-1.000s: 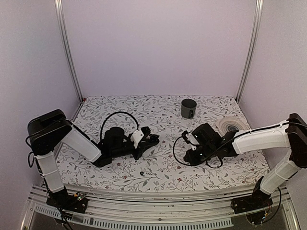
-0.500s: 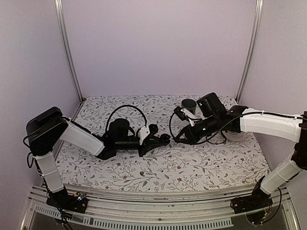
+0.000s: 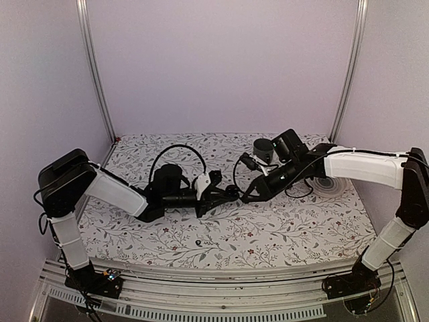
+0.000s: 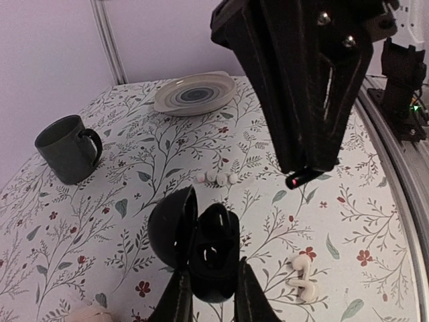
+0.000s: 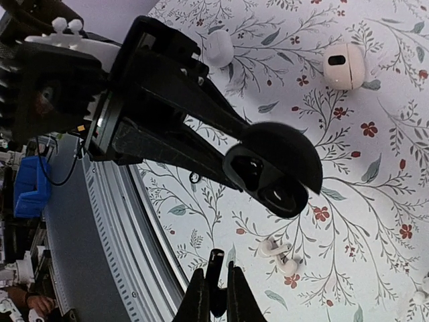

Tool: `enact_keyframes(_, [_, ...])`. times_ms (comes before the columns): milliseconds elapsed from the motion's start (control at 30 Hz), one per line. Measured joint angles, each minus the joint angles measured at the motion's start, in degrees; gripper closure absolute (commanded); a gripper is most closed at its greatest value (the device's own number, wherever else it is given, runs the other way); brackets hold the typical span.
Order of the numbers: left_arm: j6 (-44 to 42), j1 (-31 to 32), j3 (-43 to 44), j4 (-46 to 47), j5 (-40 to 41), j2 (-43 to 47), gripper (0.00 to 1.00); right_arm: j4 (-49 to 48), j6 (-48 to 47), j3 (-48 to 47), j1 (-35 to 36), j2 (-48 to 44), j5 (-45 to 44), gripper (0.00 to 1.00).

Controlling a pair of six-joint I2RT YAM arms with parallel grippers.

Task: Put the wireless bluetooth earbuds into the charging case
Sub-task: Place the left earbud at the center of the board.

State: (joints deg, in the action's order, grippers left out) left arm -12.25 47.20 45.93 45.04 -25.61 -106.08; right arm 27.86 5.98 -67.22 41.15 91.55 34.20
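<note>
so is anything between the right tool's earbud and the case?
Nothing visible. The left tool holds the case with its lid open and the open side toward the right tool. Only air lies between that tool's earbud and the case.

One mug [image 4: 67, 149], one plate [image 4: 194, 94], more than one charging case [image 4: 211, 251], several small white nubs [image 4: 216, 178].

Mid-bench [image 3: 288, 235], only a narrow gap separates the open charging case [image 3: 232, 192] in the left tool [image 3: 224, 195] from the right tool [image 3: 247, 196], which pinches an earbud [image 4: 298, 180]. From there the mug [image 3: 262, 145] stands at 1 o'clock and the plate [image 3: 330, 181] at 3. Toward 6 o'clock the bench lies mostly bare.
</note>
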Motion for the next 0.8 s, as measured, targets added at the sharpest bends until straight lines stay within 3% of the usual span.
enact_keyframes(300, [4.9,-1.3,-5.1,2.3,5.9,-0.1,1.0,-10.0,15.6,13.6,-7.0,11.3,12.1,0.89])
enact_keyframes(533, [5.9,-1.3,-5.4,3.4,7.0,-0.1,1.0,-14.8,23.6,15.4,-6.9,12.8,10.3,0.79])
enact_keyframes(800, [6.1,-1.4,-5.4,3.5,7.0,-0.1,1.0,-15.3,26.0,17.1,-6.5,9.8,0.5,0.63])
